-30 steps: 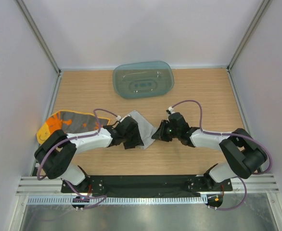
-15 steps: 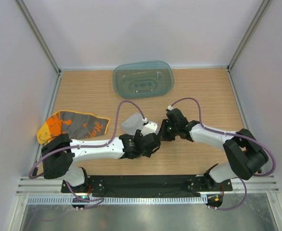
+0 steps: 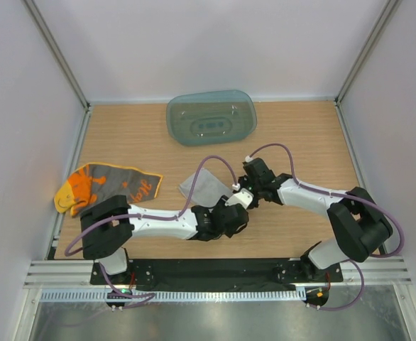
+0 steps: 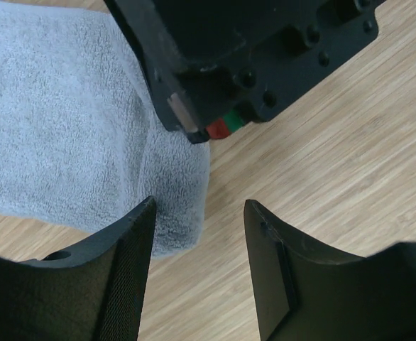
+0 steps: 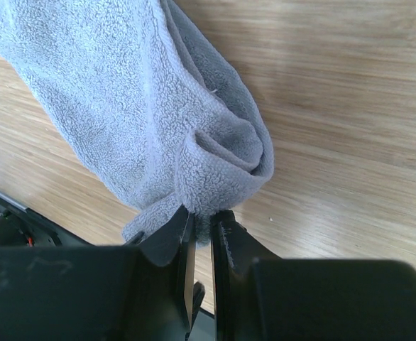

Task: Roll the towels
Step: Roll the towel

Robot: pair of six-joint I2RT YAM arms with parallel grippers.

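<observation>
The right gripper [image 5: 201, 222] pinches a bunched fold at the edge of the grey towel [image 5: 137, 99], which lies mid-table [image 5: 336, 106]. The left gripper [image 4: 199, 213] hovers with fingers spread over the cloth's rim, holding nothing. The yellow-orange towel [image 3: 101, 186] lies well apart, near the left wall

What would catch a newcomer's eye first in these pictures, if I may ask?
Mid-table, the right gripper pinches a bunched fold of the grey towel, while the left gripper hangs open over its edge. The yellow towel lies at the left, the teal tray at the back.
</observation>
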